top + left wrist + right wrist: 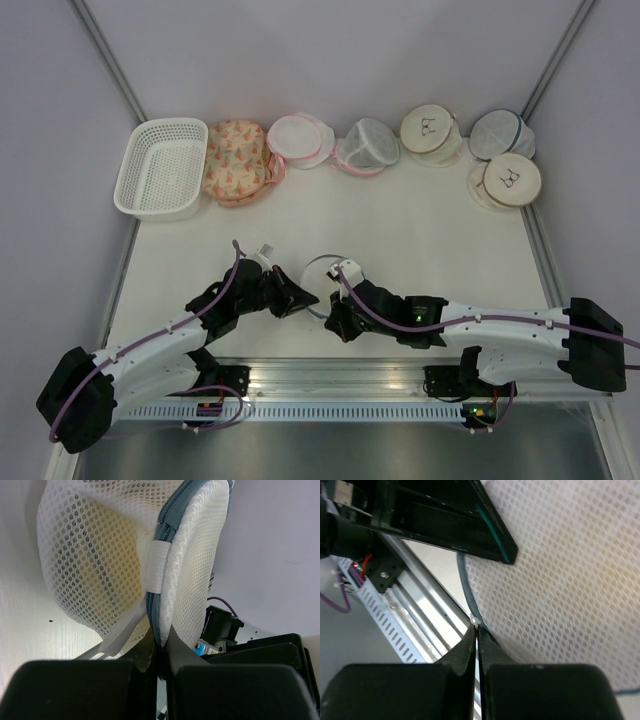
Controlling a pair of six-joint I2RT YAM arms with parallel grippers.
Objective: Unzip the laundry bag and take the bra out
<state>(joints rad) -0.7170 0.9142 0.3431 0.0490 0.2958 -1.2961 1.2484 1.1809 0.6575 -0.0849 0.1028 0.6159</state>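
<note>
The laundry bag (322, 268), white mesh with a dark blue zip rim, is held on edge between my two grippers near the table's front. My left gripper (303, 297) is shut on the bag's blue zip seam (156, 611), just below a white fabric tab (157, 567). My right gripper (333, 305) is shut on a small white zip pull (475, 622) at the rim of the bag (560, 570). Something yellowish shows through the mesh (100, 555); the bra itself cannot be made out.
A white basket (160, 168) stands at the back left, with a floral piece (237, 160) beside it. Pink-trimmed bags (298, 140), beige round bags (430, 130) and another blue-rimmed bag (498, 132) line the back. An aluminium rail (330, 372) runs along the front edge.
</note>
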